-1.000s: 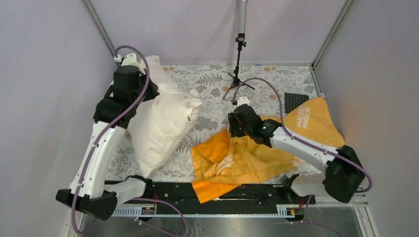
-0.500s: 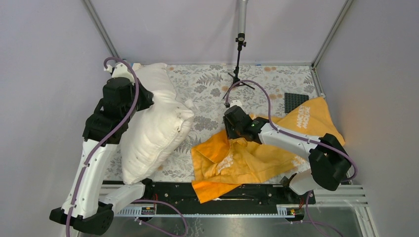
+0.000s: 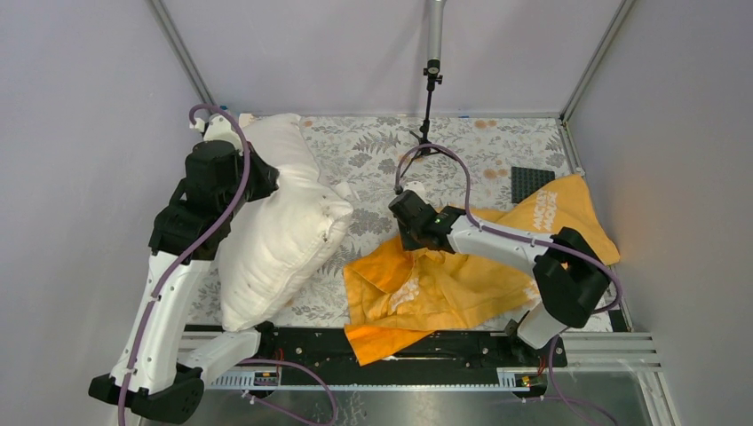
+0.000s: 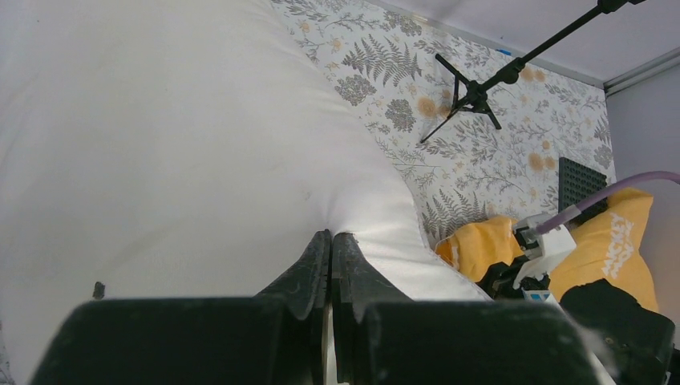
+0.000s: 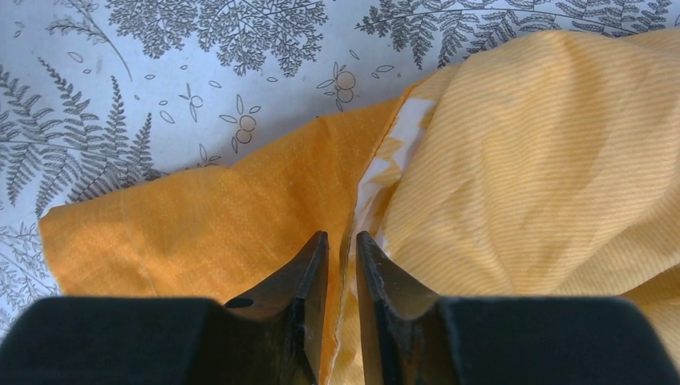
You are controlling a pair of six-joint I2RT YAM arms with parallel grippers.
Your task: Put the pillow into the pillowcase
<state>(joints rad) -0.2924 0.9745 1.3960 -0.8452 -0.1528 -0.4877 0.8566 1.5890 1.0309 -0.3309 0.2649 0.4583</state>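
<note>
White pillow (image 4: 160, 144) pinched tight by left gripper (image 4: 330, 237); right gripper (image 5: 341, 239) jaws closing on pillowcase (image 5: 521, 160) edge; overhead, both wrists hide their fingertips

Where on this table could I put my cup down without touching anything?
The flowered table is bare along the far edge, between the pillow and the black grid plate, apart from the tripod. A narrow strip also shows between pillow and pillowcase. Left side and near right are crowded.
</note>
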